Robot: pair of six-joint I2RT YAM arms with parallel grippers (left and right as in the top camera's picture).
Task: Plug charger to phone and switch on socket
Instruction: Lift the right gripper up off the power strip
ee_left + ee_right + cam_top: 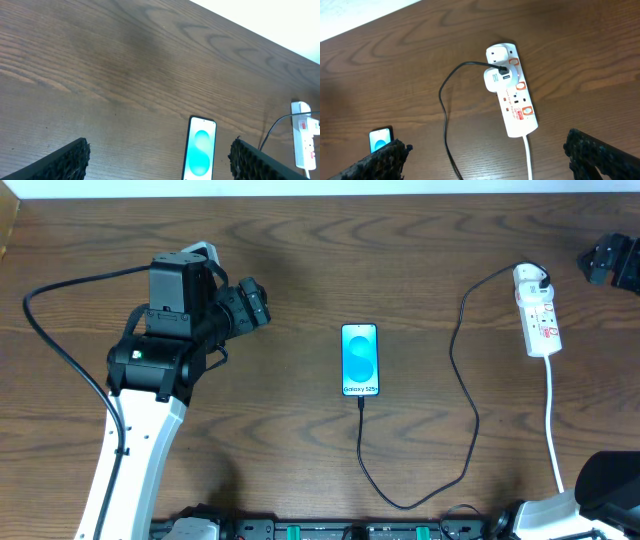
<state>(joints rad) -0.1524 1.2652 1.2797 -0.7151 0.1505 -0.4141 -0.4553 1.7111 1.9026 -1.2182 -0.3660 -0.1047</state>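
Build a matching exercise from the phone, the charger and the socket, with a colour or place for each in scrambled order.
Things:
1. phone
2. charger
3. socket

Descriptions:
A. white with red marks, far right
B. thin and black, looping between the other two
C. bright blue screen, in the middle

Pairs: 1-C, 2-B, 3-A

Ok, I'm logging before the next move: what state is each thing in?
Phone: screen lit, face up.
Charger cable: runs from adapter to phone's bottom edge, apparently plugged in.
Power strip: adapter plugged in; switch position unclear.
Left end effector: open, empty.
Right end effector: open, empty.
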